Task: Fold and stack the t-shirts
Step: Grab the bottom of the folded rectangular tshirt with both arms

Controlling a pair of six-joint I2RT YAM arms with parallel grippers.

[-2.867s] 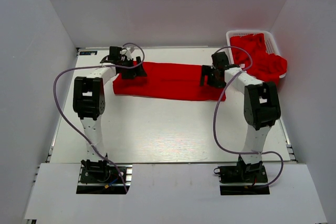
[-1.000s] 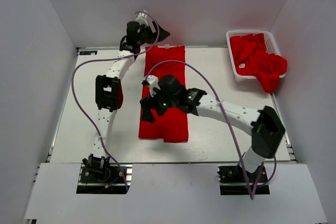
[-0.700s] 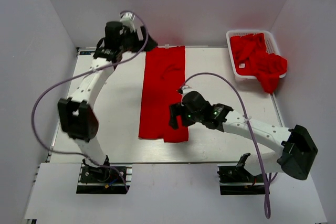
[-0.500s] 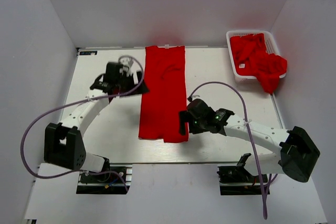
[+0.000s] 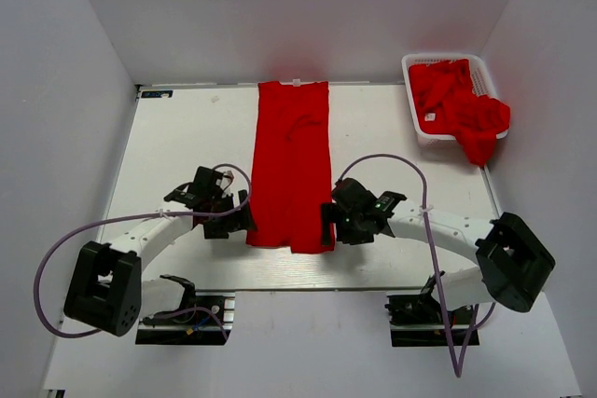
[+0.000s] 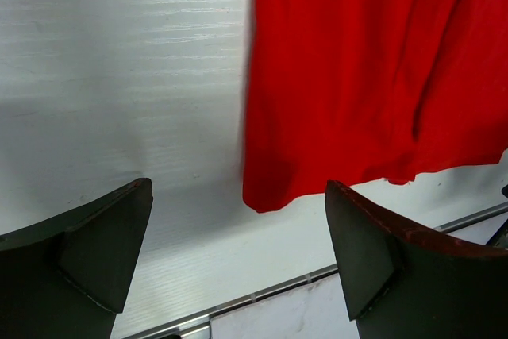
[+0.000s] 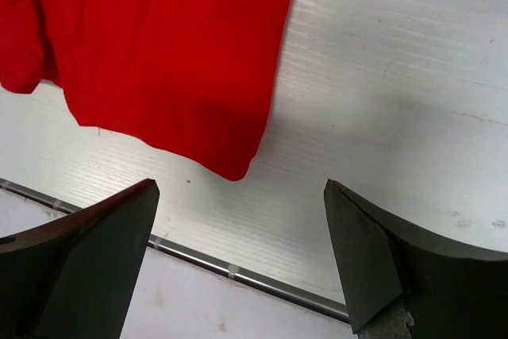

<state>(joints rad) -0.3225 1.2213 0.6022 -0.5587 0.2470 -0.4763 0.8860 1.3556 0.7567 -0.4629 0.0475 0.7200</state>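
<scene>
While the folded red shirt (image 5: 291, 165) lay as a long, smooth, flat strip down the middle of the white ribbed table (image 5: 187, 137), you had the left gripper (image 5: 241, 221) and right gripper (image 5: 328, 224) beside its near corners, fingers spread wide, grasping nothing. Far right, a slotted white plastic basket (image 5: 444, 57) held crumpled red shirts (image 5: 464, 107) spilling over its near rim.

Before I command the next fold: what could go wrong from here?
1. The left gripper and right gripper hang open at the near corners of the folded t-shirt; closing may catch only the top layer, skewing the fold.
2. Red shirts spill over the basket rim and could slide out.
</scene>
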